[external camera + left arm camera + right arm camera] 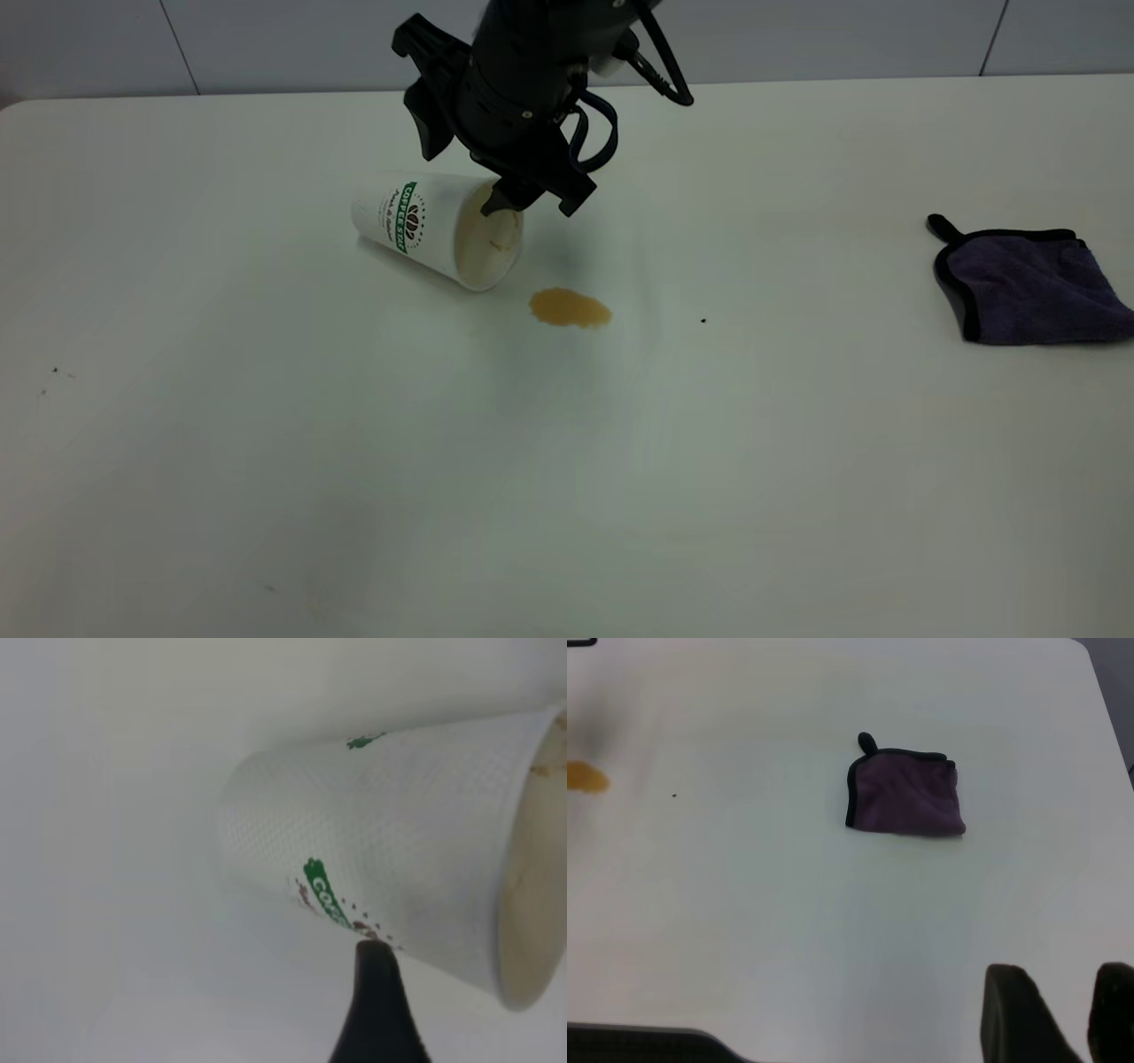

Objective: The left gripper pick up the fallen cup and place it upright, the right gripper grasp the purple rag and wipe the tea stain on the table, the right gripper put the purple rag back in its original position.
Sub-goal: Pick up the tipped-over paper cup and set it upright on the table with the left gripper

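Note:
The white cup (425, 229) with the green logo lies on its side on the table (266, 443), its stained mouth facing the tea stain (570, 307), a small amber puddle just off the rim. My left gripper (536, 206) hangs over the cup's mouth end, open, with one fingertip at the upper rim and the other just beyond it. In the left wrist view one black finger (376, 1001) stands against the cup (390, 850) by the logo. The purple rag (1032, 283) lies folded at the far right. My right gripper (1061, 979) hovers open, well short of the rag (908, 802).
A tiny black speck (703, 320) sits on the table between the stain and the rag. The table's back edge meets a grey wall (797, 35). In the right wrist view the stain (585, 777) shows at the picture's edge.

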Robot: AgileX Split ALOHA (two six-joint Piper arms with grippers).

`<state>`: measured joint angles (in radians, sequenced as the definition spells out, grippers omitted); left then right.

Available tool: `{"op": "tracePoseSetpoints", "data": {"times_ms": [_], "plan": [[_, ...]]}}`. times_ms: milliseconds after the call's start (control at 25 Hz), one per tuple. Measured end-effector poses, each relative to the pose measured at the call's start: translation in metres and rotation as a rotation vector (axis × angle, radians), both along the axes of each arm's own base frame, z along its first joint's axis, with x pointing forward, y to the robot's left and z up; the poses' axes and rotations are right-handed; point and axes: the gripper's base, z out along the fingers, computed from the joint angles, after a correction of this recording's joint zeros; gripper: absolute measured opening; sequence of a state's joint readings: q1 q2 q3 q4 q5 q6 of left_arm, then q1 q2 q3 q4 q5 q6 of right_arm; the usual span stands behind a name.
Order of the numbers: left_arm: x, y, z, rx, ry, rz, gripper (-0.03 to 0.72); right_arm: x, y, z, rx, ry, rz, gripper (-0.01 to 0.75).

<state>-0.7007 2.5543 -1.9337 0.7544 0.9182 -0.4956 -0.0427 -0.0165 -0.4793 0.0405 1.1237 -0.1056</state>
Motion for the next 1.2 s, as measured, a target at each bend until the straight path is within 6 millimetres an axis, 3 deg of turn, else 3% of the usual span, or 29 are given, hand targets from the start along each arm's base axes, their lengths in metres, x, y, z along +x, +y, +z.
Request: {"op": "tracePoseSetpoints", "data": {"times_ms": [280, 440, 560, 680, 800, 920, 1080, 1200], "plan": [[0.015, -0.005, -0.026, 0.048, -0.045, -0.03, 0.583, 0.0, -0.004, 0.0, -0.041, 0.002, -0.027, 0.239], [0.021, 0.004, -0.033, 0.123, -0.07, -0.05, 0.58, 0.0, -0.005, 0.0, -0.051, 0.002, -0.035, 0.239], [0.028, 0.017, -0.036, 0.169, -0.078, -0.04, 0.538, 0.0, -0.005, 0.0, -0.053, 0.002, -0.035, 0.239], [0.035, 0.03, -0.038, 0.177, -0.072, -0.012, 0.415, 0.0, -0.005, 0.0, -0.053, 0.002, -0.035, 0.239], [0.039, 0.037, -0.038, 0.19, -0.069, 0.001, 0.188, 0.0, -0.005, 0.0, -0.053, 0.002, -0.035, 0.239], [0.041, 0.042, -0.026, 0.274, -0.087, -0.01, 0.011, 0.0, -0.005, 0.0, -0.053, 0.002, -0.035, 0.239], [0.042, 0.041, -0.003, 0.27, -0.065, -0.028, -0.024, 0.0, -0.005, 0.0, -0.053, 0.002, -0.035, 0.239], [0.044, 0.047, 0.037, 0.195, -0.015, -0.038, -0.024, 0.0, -0.005, 0.0, -0.054, 0.002, -0.035, 0.239]]}}
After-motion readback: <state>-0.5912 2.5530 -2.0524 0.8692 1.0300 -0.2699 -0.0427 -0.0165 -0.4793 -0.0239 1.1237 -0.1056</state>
